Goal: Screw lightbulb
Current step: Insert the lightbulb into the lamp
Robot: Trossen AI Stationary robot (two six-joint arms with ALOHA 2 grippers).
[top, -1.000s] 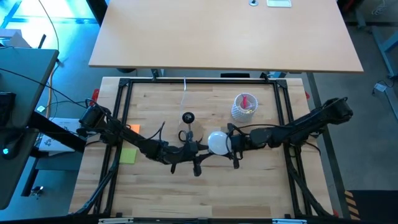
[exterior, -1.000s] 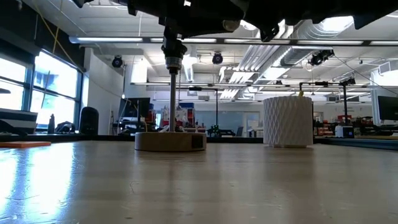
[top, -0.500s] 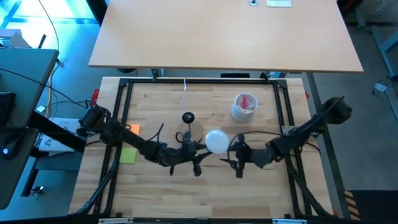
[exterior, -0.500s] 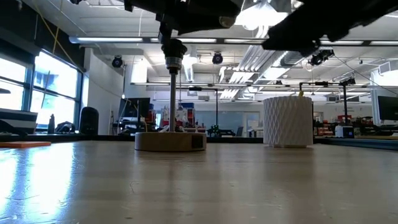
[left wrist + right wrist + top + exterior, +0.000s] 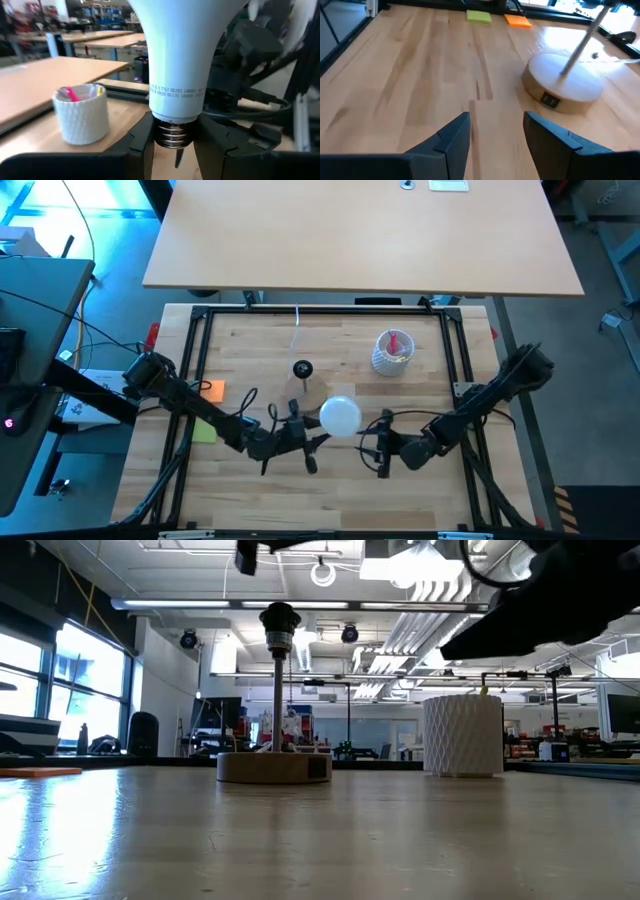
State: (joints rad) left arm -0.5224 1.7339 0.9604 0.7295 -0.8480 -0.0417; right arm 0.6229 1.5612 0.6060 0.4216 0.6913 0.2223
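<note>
White frosted glass fills my left wrist view: the round-globed lightbulb (image 5: 185,45) stands in my left gripper (image 5: 172,142), whose 2 dark fingers (image 5: 142,145) pinch its ribbed metal screw neck just under the pale collar. From above, the lightbulb (image 5: 340,416) hangs over the middle of the light wooden table (image 5: 250,345), near the lamp stand, a round wooden base (image 5: 565,85) with a thin metal post and a black-topped socket (image 5: 279,620), but not over that socket. My right gripper (image 5: 385,448) moves lower near the bulb with its fingers spread and nothing between them, looking down at bare boards and the base. To do this step well, I judge that I should carry the bulb until its neck sits straight above the socket (image 5: 302,368), keep it upright so the threads do not cross, lower gently, and only then turn; holding it by the threads themselves may force me to hand it over or regrip on the globe. Beyond the bulb stands 1 white ridged cup (image 5: 82,120) holding pink items (image 5: 72,94) and something yellow.
</note>
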